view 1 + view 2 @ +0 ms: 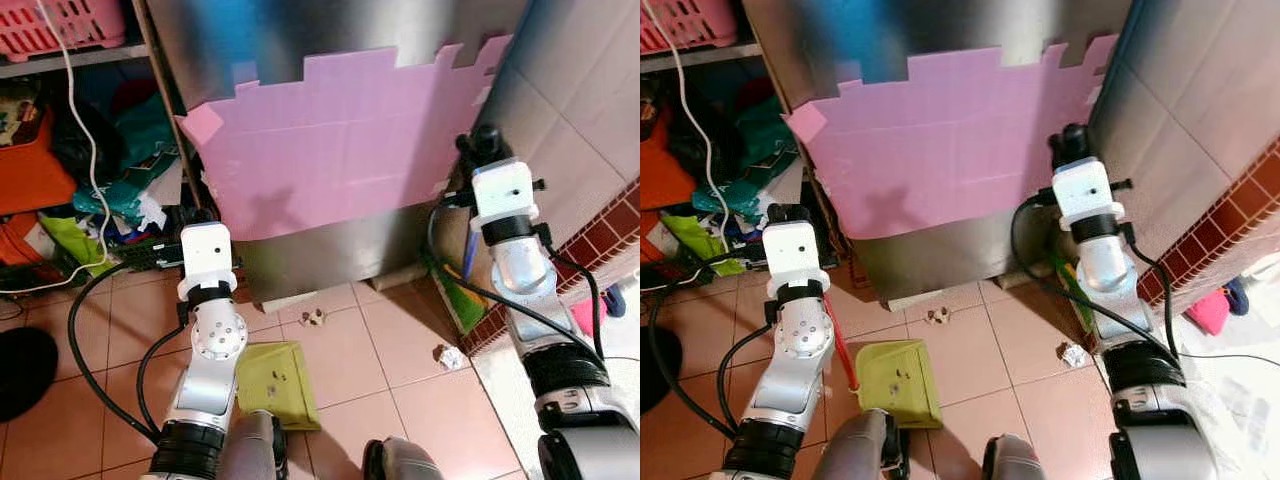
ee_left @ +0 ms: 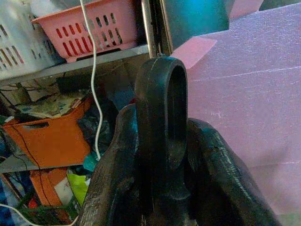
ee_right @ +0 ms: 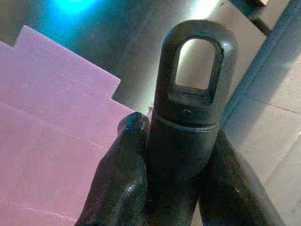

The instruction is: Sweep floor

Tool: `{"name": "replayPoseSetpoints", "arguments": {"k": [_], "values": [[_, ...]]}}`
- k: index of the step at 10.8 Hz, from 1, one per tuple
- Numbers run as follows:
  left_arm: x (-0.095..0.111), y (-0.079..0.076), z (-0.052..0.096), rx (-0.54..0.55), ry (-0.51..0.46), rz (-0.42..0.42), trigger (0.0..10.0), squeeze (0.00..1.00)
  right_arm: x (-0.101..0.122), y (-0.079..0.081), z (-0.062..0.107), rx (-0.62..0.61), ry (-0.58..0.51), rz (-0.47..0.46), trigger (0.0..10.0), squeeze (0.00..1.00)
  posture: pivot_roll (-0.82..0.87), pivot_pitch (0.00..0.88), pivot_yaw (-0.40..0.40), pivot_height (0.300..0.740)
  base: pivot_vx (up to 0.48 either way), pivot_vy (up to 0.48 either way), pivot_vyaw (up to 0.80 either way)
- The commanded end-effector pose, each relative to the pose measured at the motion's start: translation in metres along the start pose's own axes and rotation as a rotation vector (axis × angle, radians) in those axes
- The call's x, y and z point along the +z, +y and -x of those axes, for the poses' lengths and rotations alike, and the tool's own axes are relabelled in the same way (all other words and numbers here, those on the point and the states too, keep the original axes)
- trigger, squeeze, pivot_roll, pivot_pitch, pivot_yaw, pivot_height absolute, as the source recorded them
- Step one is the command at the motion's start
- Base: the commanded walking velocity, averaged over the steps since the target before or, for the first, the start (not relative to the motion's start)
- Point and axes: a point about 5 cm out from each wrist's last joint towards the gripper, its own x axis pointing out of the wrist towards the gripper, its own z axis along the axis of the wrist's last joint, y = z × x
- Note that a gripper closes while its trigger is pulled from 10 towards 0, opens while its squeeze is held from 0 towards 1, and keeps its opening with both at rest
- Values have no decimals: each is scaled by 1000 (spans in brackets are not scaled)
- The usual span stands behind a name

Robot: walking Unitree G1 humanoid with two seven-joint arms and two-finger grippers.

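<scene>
With our left hand (image 2: 162,155) clamped on the dustpan handle (image 2: 161,113) and our right hand (image 3: 181,165) on the broom handle (image 3: 193,94), we judge the crumbs (image 1: 314,317) ahead of the dustpan (image 1: 275,380) need sweeping in next.

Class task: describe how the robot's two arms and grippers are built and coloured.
Both arms are silver metal segments with black collars. Each wrist carries a white boxy camera housing, on the left arm and the right arm. Thick black cables loop beside each. The fingers are long, rounded, glossy black.
</scene>
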Motion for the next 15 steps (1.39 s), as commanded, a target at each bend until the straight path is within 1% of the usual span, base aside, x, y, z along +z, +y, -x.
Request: {"name": "replayPoseSetpoints", "arguments": {"k": [1,2,3,4,5,7,9,10,11,12,13,14,15], "values": [[-10,0,6,-14,48,-33,10000,0,-8,-17,0,38,47,165,10000,0,-50,98,12,740,0,0,0],[-11,0,6,-16,50,-33,10000,0,-9,-11,2,22,79,3,10000,0,-49,94,10,740,0,0,0],[-12,0,6,-30,56,-23,10000,0,4,9,3,102,32,-163,10000,0,-59,81,10,740,0,0,0],[-13,-2,6,-47,64,-8,10000,0,4,19,5,124,72,-240,10000,0,-66,72,9,740,0,0,0],[-13,-4,4,-47,58,-11,10000,0,6,28,7,160,82,-308,10000,0,-74,53,10,740,0,0,0],[-11,-7,0,-46,48,-7,10000,0,7,30,5,160,82,-344,10000,0,-77,26,6,740,0,0,0],[-12,-7,-4,-43,43,-8,10000,0,24,21,-8,151,-8,-304,10000,0,-79,4,3,740,0,0,0],[-17,-4,-3,-34,57,-13,10000,0,31,11,-19,99,-46,-294,10000,0,-79,0,2,740,0,0,0],[-27,-1,0,-10,93,-6,10000,0,38,0,-29,37,-74,-280,10000,0,-77,0,-1,740,0,0,0],[-37,0,2,-16,118,-7,10000,0,44,-7,-38,4,-105,-262,10000,0,-79,0,-5,740,0,0,0],[-46,-4,2,-38,180,15,10000,0,45,-9,-45,-3,-111,-217,10000,0,-85,0,-11,740,0,0,0],[-39,-15,-4,-90,141,43,10000,0,44,-8,-51,30,-107,-127,10000,0,-86,0,-15,740,0,0,0],[-35,-20,-6,-102,125,49,10000,0,42,-6,-51,48,-103,-81,10000,0,-86,0,-17,740,0,0,0]]}}
